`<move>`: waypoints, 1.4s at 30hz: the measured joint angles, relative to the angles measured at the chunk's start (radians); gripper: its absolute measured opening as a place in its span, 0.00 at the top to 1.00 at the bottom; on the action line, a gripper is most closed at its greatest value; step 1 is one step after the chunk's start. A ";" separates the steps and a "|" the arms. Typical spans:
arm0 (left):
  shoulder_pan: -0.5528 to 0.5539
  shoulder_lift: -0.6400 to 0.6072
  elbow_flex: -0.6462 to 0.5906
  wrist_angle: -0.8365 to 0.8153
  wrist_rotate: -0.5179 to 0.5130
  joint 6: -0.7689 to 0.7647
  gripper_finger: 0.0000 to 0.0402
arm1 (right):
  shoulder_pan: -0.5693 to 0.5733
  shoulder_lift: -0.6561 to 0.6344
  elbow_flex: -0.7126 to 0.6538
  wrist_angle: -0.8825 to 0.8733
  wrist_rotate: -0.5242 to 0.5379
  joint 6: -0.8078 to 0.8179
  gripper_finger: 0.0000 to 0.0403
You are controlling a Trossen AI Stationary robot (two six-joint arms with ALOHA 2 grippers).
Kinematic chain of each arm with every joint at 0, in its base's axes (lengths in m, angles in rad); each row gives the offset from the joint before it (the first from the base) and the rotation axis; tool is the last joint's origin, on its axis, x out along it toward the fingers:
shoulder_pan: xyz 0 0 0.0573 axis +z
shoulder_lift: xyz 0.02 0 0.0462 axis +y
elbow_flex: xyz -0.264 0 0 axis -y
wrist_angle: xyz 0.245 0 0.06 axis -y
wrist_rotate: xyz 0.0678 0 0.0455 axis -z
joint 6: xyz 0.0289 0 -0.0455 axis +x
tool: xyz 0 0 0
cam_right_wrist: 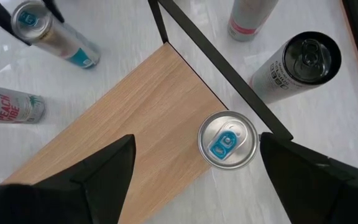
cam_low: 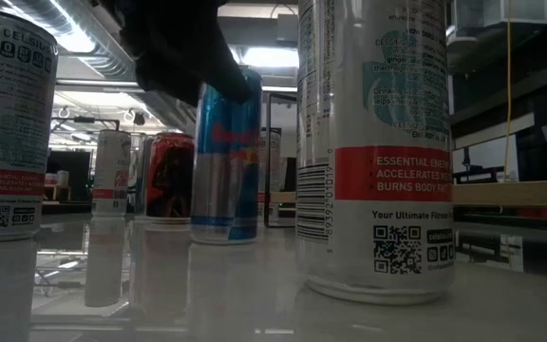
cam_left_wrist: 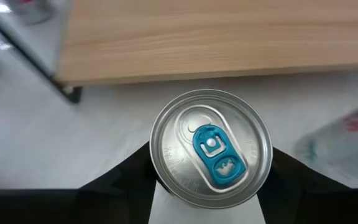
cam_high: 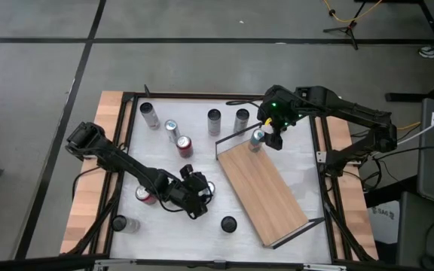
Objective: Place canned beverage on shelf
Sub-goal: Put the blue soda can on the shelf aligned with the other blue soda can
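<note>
**Can held low on the table, shelf not yet reached**

The blue and silver drink can (cam_left_wrist: 211,148) stands on the white table (cam_left_wrist: 73,143), just beside the long edge of the light wooden shelf board (cam_left_wrist: 216,37). It is held by the left gripper (cam_high: 200,190), whose dark fingers (cam_left_wrist: 126,186) look pressed against both of its sides.

The can could be tipped if it is lifted with a weak hold. It could also be bumped against the board's edge if it is not raised enough.

A second silver can with a blue tab (cam_right_wrist: 227,140) is already set on the shelf corner, by the thin black wire rail (cam_right_wrist: 222,68). The right gripper (cam_right_wrist: 196,143) is spread wide around it, and it could be knocked over.

The bottom of the held can is visible in the low view. In the low view the shelf is mostly blocked by a big white can (cam_low: 378,142).
</note>
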 joint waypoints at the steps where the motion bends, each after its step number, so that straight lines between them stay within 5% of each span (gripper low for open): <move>1: 0.007 0.000 0.000 0.021 0.029 0.036 0.50 | 0.000 0.000 0.000 0.000 0.000 0.000 0.17; 8: 0.096 -0.003 0.000 0.152 0.287 0.241 0.50 | 0.000 0.000 0.000 0.003 0.000 0.000 0.17; 16: 0.206 -0.020 0.000 0.180 0.457 0.377 0.50 | 0.000 0.000 0.000 0.004 0.000 0.000 0.17; 30: 0.344 -0.024 0.194 0.153 0.528 0.770 0.49 | 0.000 0.000 0.000 0.004 0.000 0.000 0.17; 42: 0.471 0.021 0.198 0.109 0.611 0.804 0.48 | 0.000 0.000 0.000 0.007 0.000 0.000 0.17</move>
